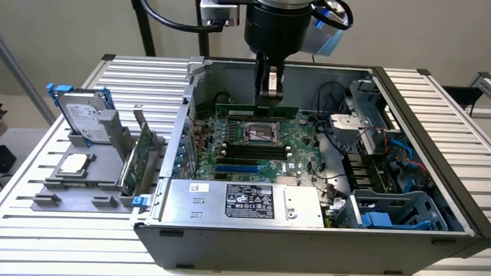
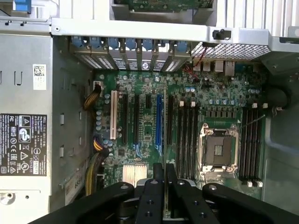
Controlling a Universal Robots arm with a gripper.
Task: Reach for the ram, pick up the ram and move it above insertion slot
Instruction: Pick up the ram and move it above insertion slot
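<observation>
The ram [image 1: 257, 110] is held edge-up over the motherboard [image 1: 253, 144] inside the open computer case [image 1: 429, 144], clamped between the fingers of the tool [image 1: 268, 95]. In the wrist view, the black memory slots [image 2: 187, 137] are seen beside the processor socket [image 2: 218, 149].

Case [image 1: 307, 238]: matt grey painted sheet metal. Worktop [image 1: 437, 103]: ribbed bare aluminium, satin sheen. Motherboard [image 2: 145, 107]: glossy green PCB, black plastic slots. PSU [image 1: 230, 201]: dull bare steel, paper label. Fingers [image 2: 152, 200]: matt black metal. Ram [image 1: 253, 111]: green PCB strip. Parts tray [image 1: 77, 178]: matt grey plastic.
</observation>
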